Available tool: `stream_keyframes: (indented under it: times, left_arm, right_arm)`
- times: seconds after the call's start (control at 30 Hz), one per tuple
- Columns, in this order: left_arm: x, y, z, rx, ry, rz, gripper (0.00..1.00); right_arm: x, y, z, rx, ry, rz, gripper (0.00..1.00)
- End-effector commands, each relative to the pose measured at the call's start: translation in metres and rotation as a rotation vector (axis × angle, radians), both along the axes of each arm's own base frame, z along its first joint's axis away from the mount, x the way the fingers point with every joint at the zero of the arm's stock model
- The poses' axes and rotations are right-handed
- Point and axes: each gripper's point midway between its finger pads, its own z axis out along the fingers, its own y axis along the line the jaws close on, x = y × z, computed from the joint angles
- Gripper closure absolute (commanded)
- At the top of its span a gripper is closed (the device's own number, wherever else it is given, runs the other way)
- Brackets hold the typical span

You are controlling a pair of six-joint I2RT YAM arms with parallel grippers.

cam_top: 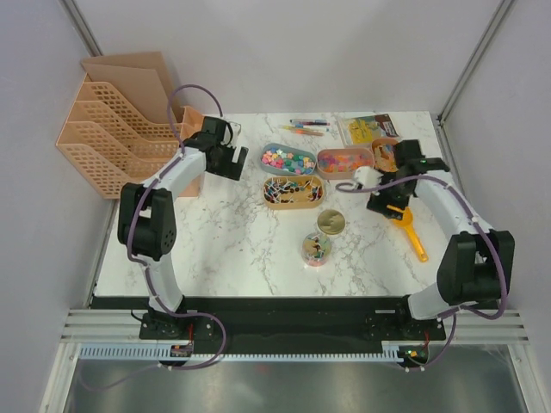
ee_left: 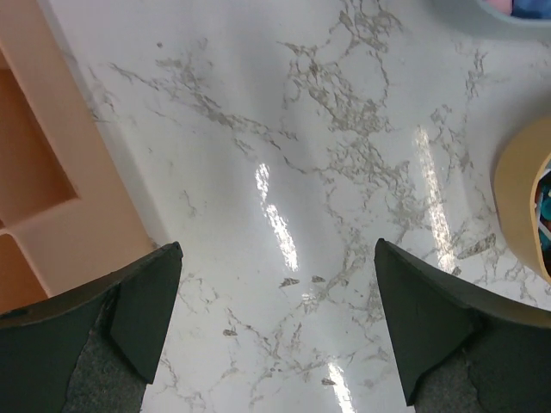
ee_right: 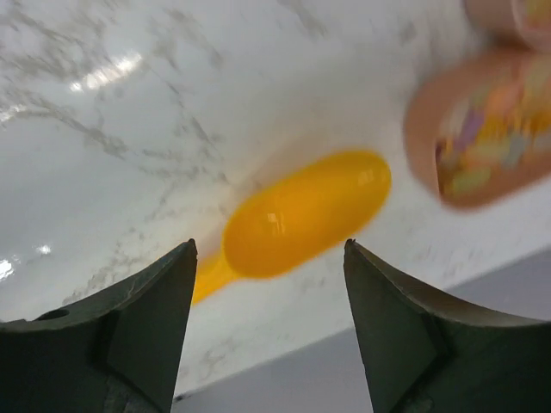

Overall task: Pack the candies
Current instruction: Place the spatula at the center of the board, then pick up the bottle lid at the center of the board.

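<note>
The white, grey-veined marble tabletop [cam_top: 232, 249] carries a peach mesh file organiser [cam_top: 103, 142] at its far left corner. Near the middle three oval trays sit close together. A grey-blue tray [cam_top: 264, 155] and a pink tray [cam_top: 321, 163] are side by side, and a tan tray [cam_top: 293, 206] is just in front. All three hold candies [cam_top: 288, 160]. Along the far edge lie pens [cam_top: 306, 127] and a clear packet [cam_top: 362, 129]. Nearer stand a gold lid [cam_top: 331, 222] and a small jar [cam_top: 317, 249], with a yellow-orange scoop [cam_top: 413, 237] to their right.

Bright even overhead light, soft faint shadows in top view, white glare streaks on glossy marble table [ee_left: 284, 129] in left wrist view, right wrist view background blurred, yellow scoop [ee_right: 301, 211] and candies [ee_right: 486, 138] smeared soft, small glare patches upper left
</note>
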Motion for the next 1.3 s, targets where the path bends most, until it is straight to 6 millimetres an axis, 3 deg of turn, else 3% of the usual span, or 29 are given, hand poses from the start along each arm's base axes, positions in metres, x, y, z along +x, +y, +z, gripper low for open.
stream_keyframes:
  times: [0.0,0.03,0.07,0.23,0.27,0.5,0.63,0.77,1.27]
  left_arm:
    - [-0.018,-0.008,0.001,-0.048,0.031,-0.044,0.0]
    - [-0.02,-0.007,0.001,-0.045,0.032,-0.04,0.0]
    - [-0.023,-0.004,0.001,-0.036,0.033,-0.039,0.0]
    - [-0.026,0.006,0.003,0.014,0.019,-0.033,0.0]
    - [-0.028,0.008,0.001,0.025,0.023,-0.03,0.0]
    - [-0.037,0.02,-0.004,0.078,0.027,-0.021,0.0]
    - [-0.036,0.022,-0.005,0.092,0.024,-0.017,0.0]
    - [-0.033,0.022,-0.005,0.091,0.022,-0.015,0.0]
    - [-0.03,0.019,-0.005,0.081,0.021,-0.012,0.0]
  right_arm:
    - [0.027,0.067,-0.016,0.022,-0.145,0.431,0.23]
    - [0.032,0.077,-0.022,0.038,-0.15,0.456,0.08]
    - [0.043,0.088,-0.021,0.055,-0.187,0.483,0.03]
    - [0.055,0.127,-0.039,0.157,-0.133,0.64,0.02]
    - [0.06,0.132,-0.036,0.157,-0.134,0.681,0.02]
    - [0.036,0.162,-0.057,0.195,-0.032,0.949,0.02]
    - [0.006,0.168,-0.062,0.223,0.075,1.078,0.02]
    - [-0.004,0.173,-0.064,0.231,0.105,1.123,0.02]
    - [0.009,0.188,-0.093,0.149,0.153,1.116,0.02]
